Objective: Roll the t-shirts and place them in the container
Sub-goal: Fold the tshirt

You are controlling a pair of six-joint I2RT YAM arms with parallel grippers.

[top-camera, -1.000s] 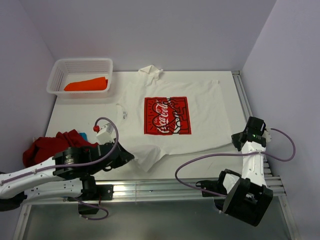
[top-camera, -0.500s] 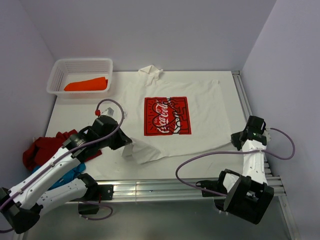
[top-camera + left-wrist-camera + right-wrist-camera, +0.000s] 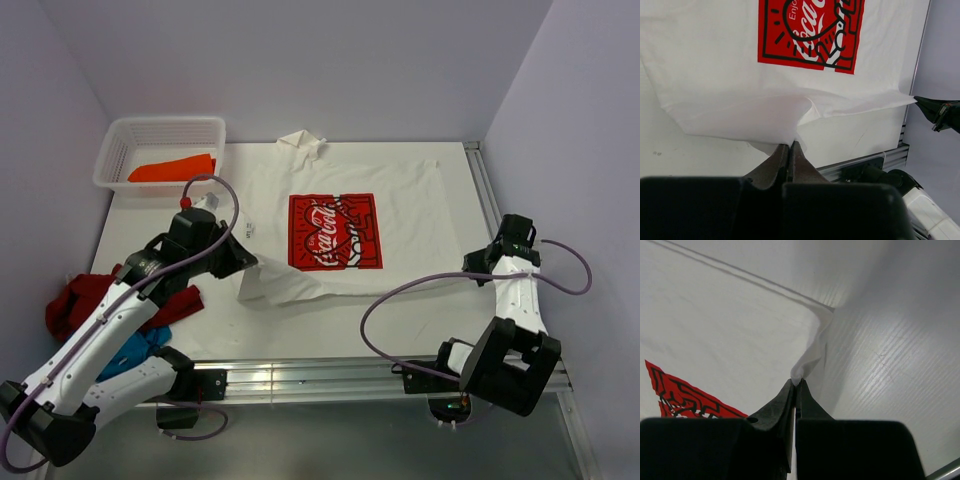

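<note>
Top external: we see the white t-shirt (image 3: 410, 205), its hem running crosswise on the near side of the red print (image 3: 335, 231), with the left tool (image 3: 250, 268) and right tool (image 3: 476, 272) each clenched on one end.

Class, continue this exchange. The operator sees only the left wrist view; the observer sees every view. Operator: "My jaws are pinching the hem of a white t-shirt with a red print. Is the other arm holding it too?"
Observer: Yes. The right wrist view shows the right gripper shut on a corner of the white cloth t-shirt with the red square print.
Operator: Which shirts are not yet rolled?
Observer: In the top view, a crumpled dark red t-shirt and a blue one lie heaped at the table's near left edge.
Operator: Anything at the far left?
Observer: A white perforated plastic basket holding an orange cloth.
</note>
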